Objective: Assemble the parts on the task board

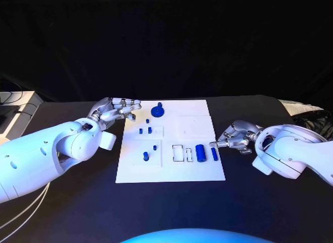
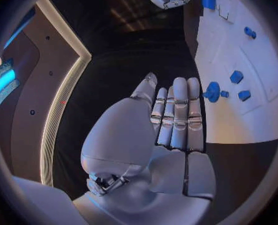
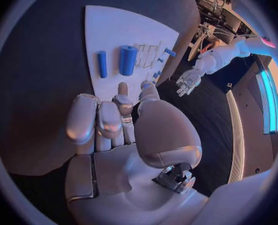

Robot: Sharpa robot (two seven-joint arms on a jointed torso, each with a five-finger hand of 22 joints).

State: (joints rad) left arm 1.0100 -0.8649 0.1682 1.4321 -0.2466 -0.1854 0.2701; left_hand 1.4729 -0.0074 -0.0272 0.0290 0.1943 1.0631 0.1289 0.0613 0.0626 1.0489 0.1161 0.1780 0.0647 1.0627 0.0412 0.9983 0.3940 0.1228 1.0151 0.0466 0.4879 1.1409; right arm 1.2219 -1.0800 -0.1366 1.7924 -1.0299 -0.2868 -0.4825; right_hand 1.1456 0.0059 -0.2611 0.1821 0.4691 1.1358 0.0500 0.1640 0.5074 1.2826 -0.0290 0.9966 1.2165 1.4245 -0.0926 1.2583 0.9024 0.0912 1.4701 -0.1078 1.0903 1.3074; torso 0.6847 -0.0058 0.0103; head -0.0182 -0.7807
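Looking down from the head view, a white task board [image 1: 171, 152] lies mid-counter [image 1: 64, 212], small blue parts [image 1: 201, 153] scattered on it. The left hand [image 1: 117, 110] hovers just off the board's far-left corner, fingers loosely spread, holding nothing. The right hand [image 1: 234, 137] sits beside the board's right edge, fingers curled, empty. The left wrist view shows straight, bare fingers [image 2: 179, 112]. The right wrist view shows bent fingers [image 3: 108, 120] near the board.

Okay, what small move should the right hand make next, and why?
Probably ease the right hand leftward onto the thin blue rod. Its fingers hover just beside that rod at the task board edge and hold nothing, so it looks the closest part.
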